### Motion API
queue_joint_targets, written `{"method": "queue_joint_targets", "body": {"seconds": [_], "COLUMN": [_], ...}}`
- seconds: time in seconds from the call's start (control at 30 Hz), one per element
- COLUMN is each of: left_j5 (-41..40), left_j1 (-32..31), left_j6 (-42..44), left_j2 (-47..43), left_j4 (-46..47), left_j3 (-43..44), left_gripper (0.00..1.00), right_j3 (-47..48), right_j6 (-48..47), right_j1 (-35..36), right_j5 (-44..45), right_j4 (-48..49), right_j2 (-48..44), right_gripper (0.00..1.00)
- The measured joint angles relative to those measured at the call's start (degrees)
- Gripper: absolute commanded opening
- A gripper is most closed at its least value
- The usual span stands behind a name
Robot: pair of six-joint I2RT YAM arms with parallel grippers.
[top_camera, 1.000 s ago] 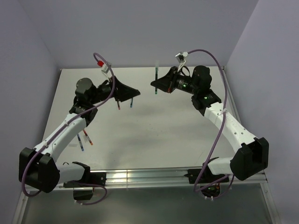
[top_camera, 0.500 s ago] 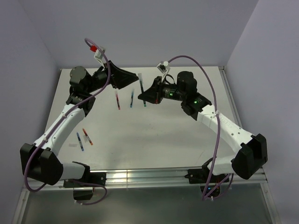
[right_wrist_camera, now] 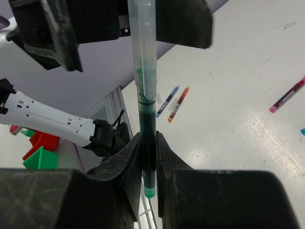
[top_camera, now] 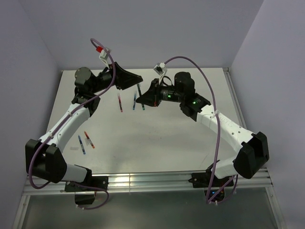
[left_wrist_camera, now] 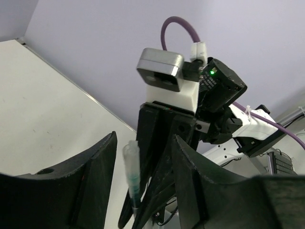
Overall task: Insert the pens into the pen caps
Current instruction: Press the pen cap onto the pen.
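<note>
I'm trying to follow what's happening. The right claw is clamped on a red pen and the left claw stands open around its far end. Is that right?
Not quite. It is a green pen, not a red one; the right wrist view shows this. The rest holds: the right gripper is clamped on it and the left gripper stands open around its far end.

Slim translucent plastic pen [right_wrist_camera: 145, 95]: clear upper barrel, dark green lower half, bright green end plug. Short plastic pens lying on the table: blue pen [right_wrist_camera: 167, 101], orange-red pen [right_wrist_camera: 178, 102], magenta pen [right_wrist_camera: 287, 95]. Flat matte table top [right_wrist_camera: 248, 57]: off-white. Arm cable [left_wrist_camera: 178, 20]: purple.
</note>
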Motion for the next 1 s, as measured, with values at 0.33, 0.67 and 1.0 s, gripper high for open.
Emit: {"method": "queue_joint_targets", "body": {"seconds": [0.33, 0.67, 1.0], "left_j5": [0.66, 1.49, 1.68], "left_j1": [-0.52, -0.79, -0.63], "left_j6": [-1.01, -1.36, -1.62], "left_j2": [0.00, 0.02, 0.17], "left_j4": [0.98, 1.27, 2.10], "left_j3": [-0.44, -1.14, -1.14], "left_gripper": [0.43, 0.26, 0.00], "right_j3": [1.18, 2.05, 2.45], "right_j6": [-0.07, -0.48, -1.01], "right_j1": [0.26, 0.26, 0.37], "right_j5": [0.22, 0.26, 0.20], "right_j4": [-0.55, -0.90, -1.20], "right_j2": [0.94, 0.94, 0.94], "right_gripper": [0.00, 0.00, 0.00]}}
